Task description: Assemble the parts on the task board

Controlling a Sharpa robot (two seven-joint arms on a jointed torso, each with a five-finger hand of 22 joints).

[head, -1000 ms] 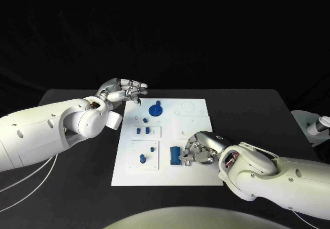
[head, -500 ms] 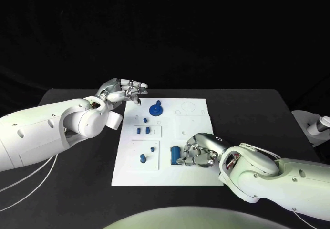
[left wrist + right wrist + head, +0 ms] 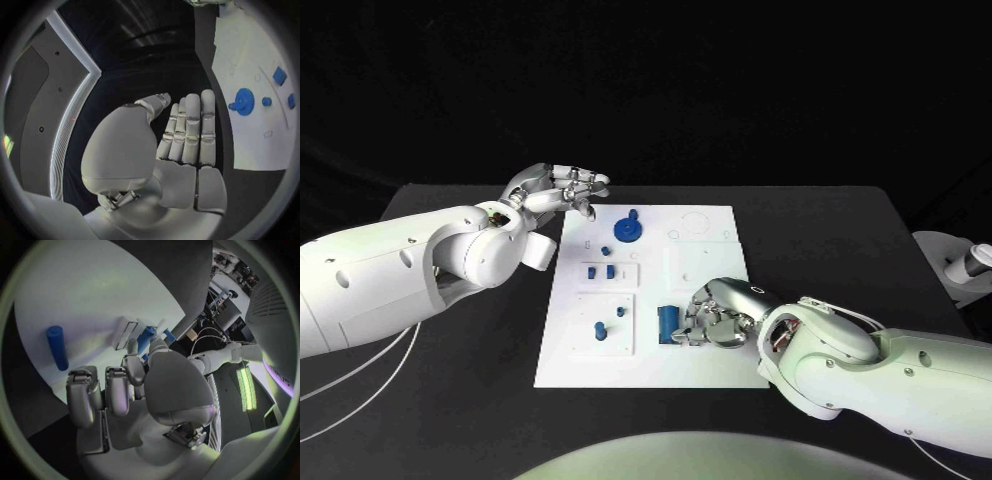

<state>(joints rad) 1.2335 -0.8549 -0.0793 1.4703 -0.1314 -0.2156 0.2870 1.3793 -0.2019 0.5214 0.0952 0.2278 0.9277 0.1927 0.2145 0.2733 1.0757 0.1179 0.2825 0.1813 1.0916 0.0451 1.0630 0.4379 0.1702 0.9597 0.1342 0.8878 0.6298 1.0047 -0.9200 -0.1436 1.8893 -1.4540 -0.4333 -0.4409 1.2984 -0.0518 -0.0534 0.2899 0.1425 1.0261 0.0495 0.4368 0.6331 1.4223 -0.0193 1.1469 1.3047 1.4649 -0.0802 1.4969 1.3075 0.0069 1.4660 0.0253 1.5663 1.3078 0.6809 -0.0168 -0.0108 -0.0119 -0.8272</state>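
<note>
The white task board (image 3: 708,235) lies in the middle of the black table. A blue gear (image 3: 629,231) stands near its far end, also seen as the gear (image 3: 242,101). Small blue parts (image 3: 599,272) sit mid-board, and others (image 3: 600,331) at the near left. A blue cylinder (image 3: 669,322) lies on the near part of the board; the right wrist view shows this cylinder (image 3: 56,346) by the thumb and fingertips. My right hand (image 3: 713,322) hovers above the board just right of it, holding nothing. My left hand (image 3: 561,190) hovers off the board's far left corner, fingers loosely extended and empty.
A white and grey device (image 3: 961,265) stands at the table's right edge. Thin white cables (image 3: 351,395) trail over the near left of the table. Bare black table (image 3: 834,240) lies right of the board.
My right hand has edged slightly left toward the blue cylinder, which still lies in place. The left hand has not moved.
</note>
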